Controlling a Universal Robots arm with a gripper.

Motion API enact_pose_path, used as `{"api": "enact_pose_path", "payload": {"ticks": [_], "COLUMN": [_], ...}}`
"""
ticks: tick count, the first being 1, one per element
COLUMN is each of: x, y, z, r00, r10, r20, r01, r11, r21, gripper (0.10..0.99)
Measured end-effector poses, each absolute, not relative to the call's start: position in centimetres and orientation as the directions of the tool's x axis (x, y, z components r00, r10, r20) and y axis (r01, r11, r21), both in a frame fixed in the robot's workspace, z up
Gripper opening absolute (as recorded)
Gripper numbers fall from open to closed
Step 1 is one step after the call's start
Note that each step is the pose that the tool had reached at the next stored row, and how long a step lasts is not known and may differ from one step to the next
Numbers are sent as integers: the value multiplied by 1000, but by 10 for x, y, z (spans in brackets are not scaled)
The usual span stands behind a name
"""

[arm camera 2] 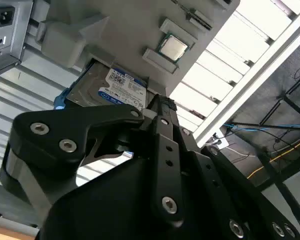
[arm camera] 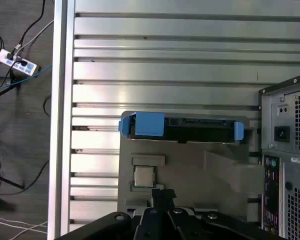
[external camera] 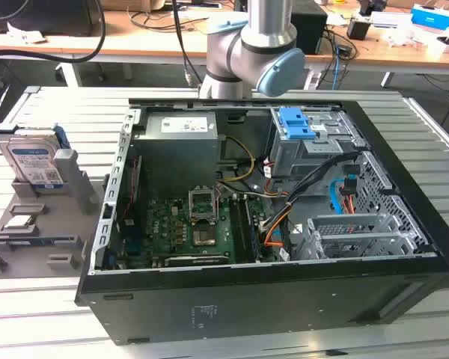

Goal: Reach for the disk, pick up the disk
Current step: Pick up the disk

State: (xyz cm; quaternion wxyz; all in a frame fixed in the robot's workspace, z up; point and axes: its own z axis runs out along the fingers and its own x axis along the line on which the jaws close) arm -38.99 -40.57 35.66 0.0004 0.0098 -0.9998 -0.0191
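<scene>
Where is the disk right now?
The disk stands on edge in the grey holder at the exterior view's left, outside the open computer case, with the small chip on the same holder.

Disk (external camera: 31, 161): brushed silver metal body, white paper label, smooth blue plastic bracket. Holder (external camera: 71, 187) beside the case (external camera: 284, 299): matt grey, apparently plastic. Chip (external camera: 20, 222), also beside the case: satin metal lid. Table (external camera: 60, 112) under the case: ribbed bare aluminium with a bright sheen. Case: matt black outer panel, bare grey steel inside. Gripper (arm camera 2: 157, 102): matt black, shiny screw heads.
</scene>
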Motion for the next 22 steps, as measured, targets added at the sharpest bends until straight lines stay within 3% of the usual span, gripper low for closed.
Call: {"api": "enact_pose_path", "payload": {"ticks": [22], "x": [-390], "y": [-406], "z": [357], "r00": [-969], "r10": [-248], "r20": [0], "r01": [-248], "r11": [968], "r21": [38], "gripper": [106]}}
